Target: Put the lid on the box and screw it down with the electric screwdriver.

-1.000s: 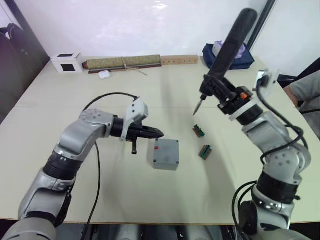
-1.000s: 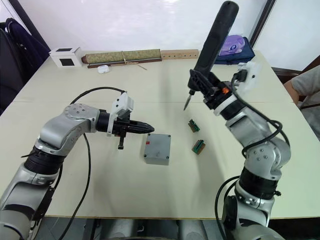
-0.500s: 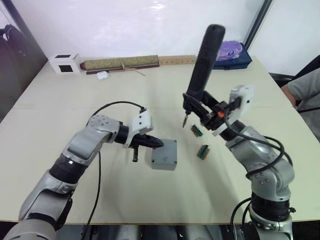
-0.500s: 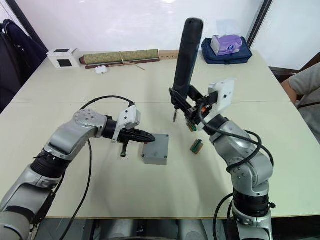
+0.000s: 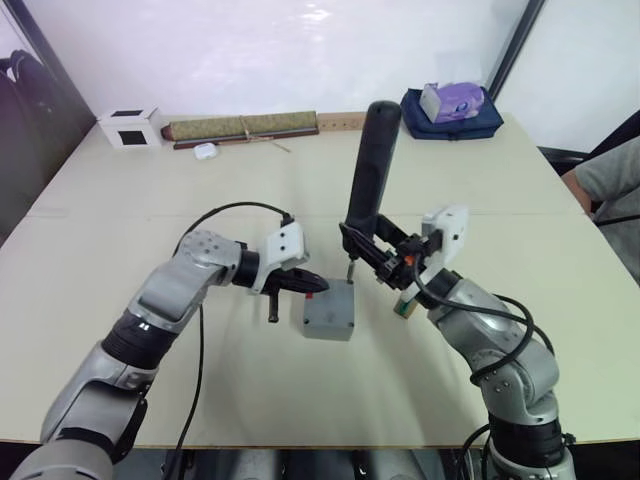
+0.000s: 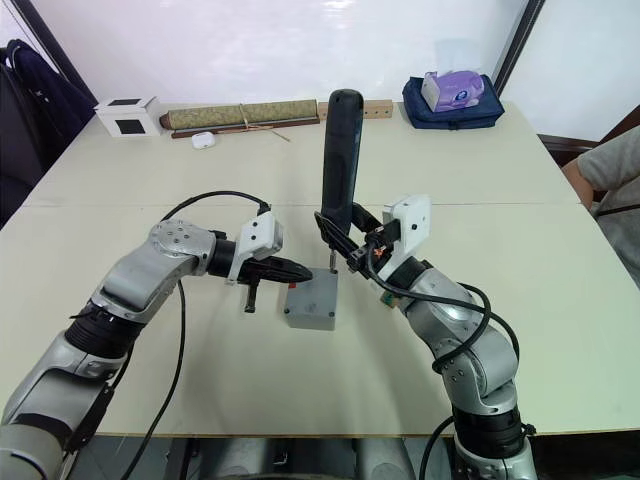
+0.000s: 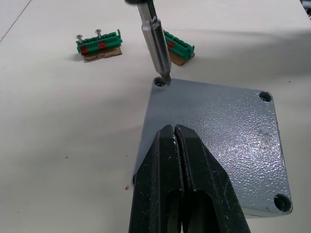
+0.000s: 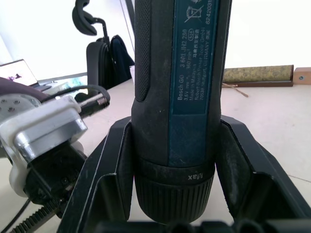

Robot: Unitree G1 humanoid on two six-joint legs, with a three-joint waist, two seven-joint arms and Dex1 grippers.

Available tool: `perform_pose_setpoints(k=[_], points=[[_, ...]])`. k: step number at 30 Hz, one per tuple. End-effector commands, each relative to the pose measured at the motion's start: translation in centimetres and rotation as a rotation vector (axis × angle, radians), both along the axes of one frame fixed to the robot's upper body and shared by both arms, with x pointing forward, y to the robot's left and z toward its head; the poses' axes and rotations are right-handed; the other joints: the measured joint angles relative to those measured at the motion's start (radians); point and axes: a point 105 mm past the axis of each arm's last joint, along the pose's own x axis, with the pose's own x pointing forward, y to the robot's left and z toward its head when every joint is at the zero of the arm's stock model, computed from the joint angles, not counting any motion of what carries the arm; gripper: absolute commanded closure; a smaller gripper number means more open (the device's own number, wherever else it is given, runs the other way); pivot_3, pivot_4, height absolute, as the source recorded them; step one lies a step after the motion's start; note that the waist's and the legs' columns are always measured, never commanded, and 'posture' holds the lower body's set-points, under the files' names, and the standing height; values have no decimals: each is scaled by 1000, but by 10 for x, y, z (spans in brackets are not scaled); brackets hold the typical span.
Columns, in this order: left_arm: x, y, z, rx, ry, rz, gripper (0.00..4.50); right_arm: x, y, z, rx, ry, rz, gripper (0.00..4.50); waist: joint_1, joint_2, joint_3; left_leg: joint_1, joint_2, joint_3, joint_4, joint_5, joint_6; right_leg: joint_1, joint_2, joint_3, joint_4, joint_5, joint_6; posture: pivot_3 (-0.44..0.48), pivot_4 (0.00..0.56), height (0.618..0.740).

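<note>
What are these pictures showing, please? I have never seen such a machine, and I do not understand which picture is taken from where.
This is a humanoid robot with two arms; each ends in a claw of two black fingers. Two pictures come from cameras in its head, looking down over a pale table. The other two come from cameras on its wrists.

The right claw is shut on the electric screwdriver, held nearly upright. The screwdriver's metal tip sits at a corner screw hole of the lid, which already lies on the grey box. The left claw is shut and empty, and presses on the lid.

Two small green parts with screws lie beside the box.
</note>
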Motion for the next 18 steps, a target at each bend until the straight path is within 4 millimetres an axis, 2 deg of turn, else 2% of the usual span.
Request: perform_pose_setpoints(k=[1,6,10,15,18], points=[[-2,6,-16,51,50,19,4500,-4,2,11,12,-86,-1,2723,0,0,0,0,0,0,0,0,0,0,0,0,0,0,0,0,150,740],[-3,4,-17,53,52,13,4500,2,-3,3,-10,-102,-52,2723,0,0,0,1,0,0,0,0,0,1,0,0,0,0,0,0,150,740],[-5,4,-18,57,57,8,4500,-6,2,-6,-41,-84,3,2723,0,0,-1,4,0,0,0,0,0,4,0,0,0,0,0,0,150,740],[-7,2,-19,59,59,7,4500,-6,-1,-6,-27,-60,14,2723,0,0,-1,17,0,0,-2,-2,2,18,0,0,-3,-1,-1,0,150,740],[-7,2,-19,60,61,6,4500,-5,-2,-5,-30,-61,12,2723,0,0,-1,17,0,0,-2,-2,3,18,0,0,-3,-1,-1,0,150,740]])
